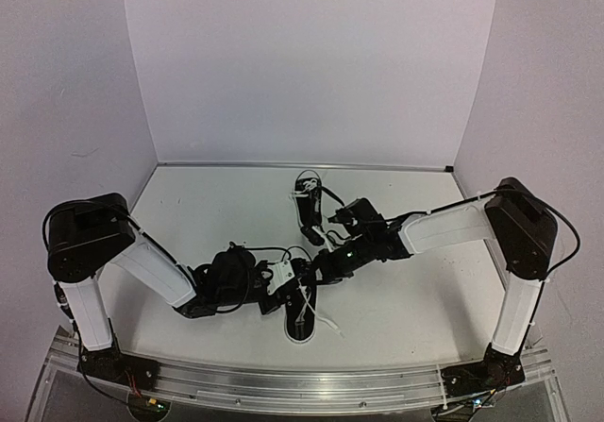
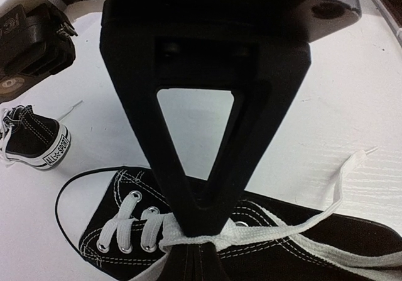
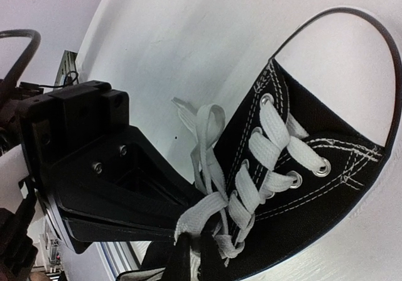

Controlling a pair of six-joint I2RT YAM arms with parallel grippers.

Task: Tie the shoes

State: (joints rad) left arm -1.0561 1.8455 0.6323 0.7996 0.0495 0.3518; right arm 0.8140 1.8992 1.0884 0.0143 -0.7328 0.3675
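White walls (image 1: 311, 63) are seen behind the scene and at both its sides, and the back wall is joined to the side walls at sharp corners. Below them a white table (image 1: 415, 299) is spread, and a fine grain is noticed on its surface in the left wrist view. At the near edge the table is closed by an aluminium rail (image 1: 311, 382), on which both arm bases are fixed.

Two black sneakers are placed on the table. The near shoe (image 1: 300, 320) is found close to the rail, about in the middle of the table. The far shoe (image 1: 307, 205) is set close to the back wall, well apart from the first one.

Both arms are bent inward over the near shoe. The left tool (image 2: 195, 234) is pressed together on the white lace (image 2: 282, 231) just above the eyelets, and the lace is pulled tight across the tongue. The right tool (image 3: 185, 231) is brought to the same shoe from the other side; its fingers are closed, and a bunch of the lace is pinched at their tip. One loose lace end (image 1: 330, 328) is left lying on the table beside the near shoe.
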